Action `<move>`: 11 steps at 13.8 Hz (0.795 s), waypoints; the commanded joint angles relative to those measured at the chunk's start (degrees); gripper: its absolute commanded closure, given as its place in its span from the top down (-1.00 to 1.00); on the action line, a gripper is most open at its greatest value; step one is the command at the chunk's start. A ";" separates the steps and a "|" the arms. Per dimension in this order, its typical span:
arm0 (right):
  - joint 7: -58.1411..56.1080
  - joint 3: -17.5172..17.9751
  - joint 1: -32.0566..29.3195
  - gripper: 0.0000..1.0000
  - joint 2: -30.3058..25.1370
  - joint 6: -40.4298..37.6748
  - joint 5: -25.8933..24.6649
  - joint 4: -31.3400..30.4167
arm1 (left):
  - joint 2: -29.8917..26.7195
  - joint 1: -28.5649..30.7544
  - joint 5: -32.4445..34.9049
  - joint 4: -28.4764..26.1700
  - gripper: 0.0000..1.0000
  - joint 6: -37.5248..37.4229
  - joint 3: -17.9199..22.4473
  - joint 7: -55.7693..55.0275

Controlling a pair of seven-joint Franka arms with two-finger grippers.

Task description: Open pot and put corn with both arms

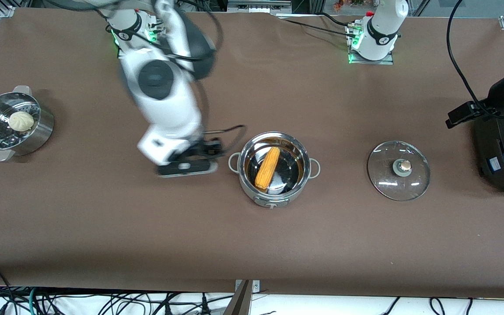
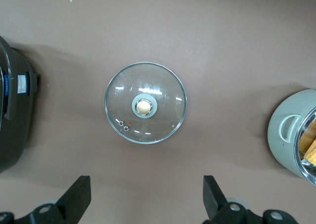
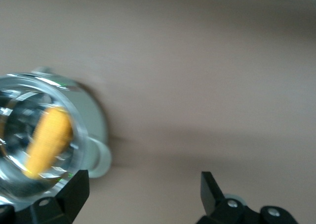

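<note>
- Corn [image 1: 268, 173] lies slantwise inside the open pot [image 1: 274, 199], which stands near the middle of the table [image 1: 103, 236]. The cob looks light and stiff, with a bumpy skin that should give the fingers some bite; being a stubby cylinder it would likely roll, so the best hold is across its middle.
- Pot: shiny steel, so probably slick and heavier than the cob. Its two loop handles are the likely holds, one per arm.
- Glass lid [image 1: 398, 176] lies flat on the table, knob [image 1: 405, 165] up, well apart from the pot toward the left arm's end. It looks fragile and smooth, so the knob is the only sound place to take it.
- Right gripper [image 1: 186, 167] is over bare table just beside the pot, toward the right arm's end; its fingers [image 3: 74, 192] are spread wide and hold nothing.
- Left gripper [image 2: 147, 197] hangs over the lid, fingers spread wide and empty, touching nothing.
- By the look of it, both parts of the task are done.
</note>
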 commanded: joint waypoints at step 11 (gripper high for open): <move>-15.88 6.40 -31.01 1.00 -27.23 -2.09 3.25 -26.69 | 1.17 1.46 -0.35 5.07 1.00 -3.89 0.47 -0.96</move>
